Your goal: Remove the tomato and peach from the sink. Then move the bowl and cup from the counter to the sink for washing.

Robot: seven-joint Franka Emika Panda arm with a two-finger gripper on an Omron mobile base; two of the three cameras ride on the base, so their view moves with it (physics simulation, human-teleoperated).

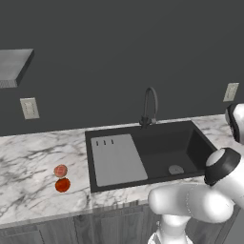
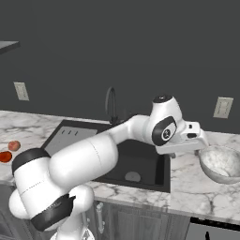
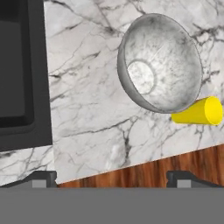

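The tomato [image 1: 62,185] and the paler peach [image 1: 60,170] lie side by side on the marble counter [image 1: 28,162] left of the black sink [image 1: 162,147], whose basin holds nothing but its drain. On the counter to the right of the sink sits the speckled bowl [image 3: 159,63], and the yellow cup [image 3: 199,111] shows just past its rim, partly hidden by it. My gripper [image 3: 113,179] hangs open above the bare counter between sink and bowl, nothing between its fingertips [image 3: 41,178]. From the right base, my white hand [image 2: 185,140] hovers just left of the bowl [image 2: 220,164].
A black gooseneck faucet [image 1: 150,107] rises behind the sink, and a grey panel [image 1: 116,159] lies on its left side. Wall outlets [image 1: 29,108] [image 2: 222,107] sit above the counter. The counter's front edge and wooden floor [image 3: 153,170] lie below the gripper.
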